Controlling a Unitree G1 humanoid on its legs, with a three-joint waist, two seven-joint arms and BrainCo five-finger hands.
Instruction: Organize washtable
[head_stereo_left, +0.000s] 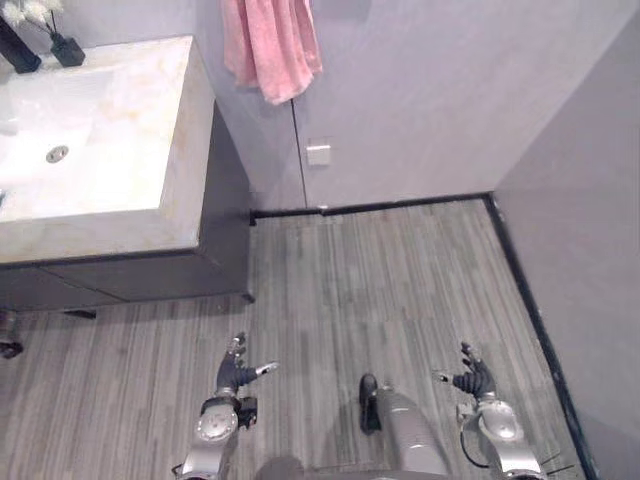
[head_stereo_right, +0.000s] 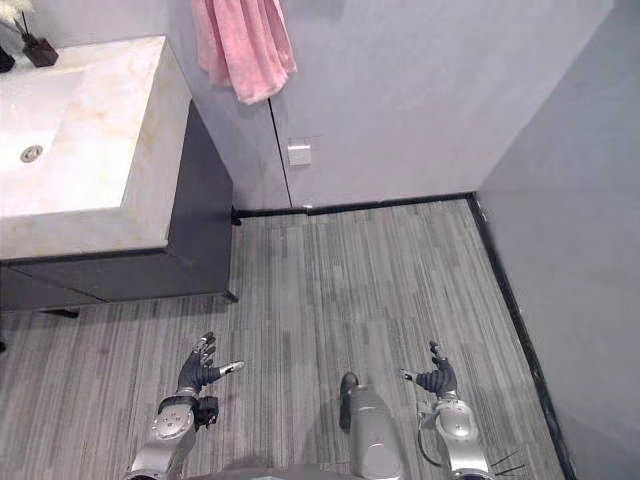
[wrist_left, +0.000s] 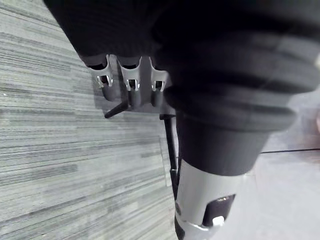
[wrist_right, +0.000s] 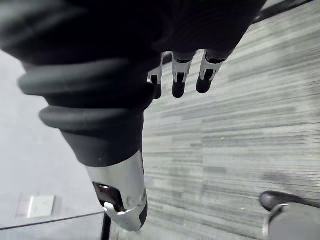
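Left eye view: washtable bynd hands

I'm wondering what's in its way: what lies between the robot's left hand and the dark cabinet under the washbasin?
Only bare grey striped floor separates the left hand from the dark cabinet, seen in the left eye view.

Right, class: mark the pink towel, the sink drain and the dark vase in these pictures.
pink towel (head_stereo_left: 270, 45), left eye view, middle of the hanging cloth.
sink drain (head_stereo_left: 57, 153), left eye view, centre of the metal ring.
dark vase (head_stereo_left: 67, 50), left eye view, its dark body.
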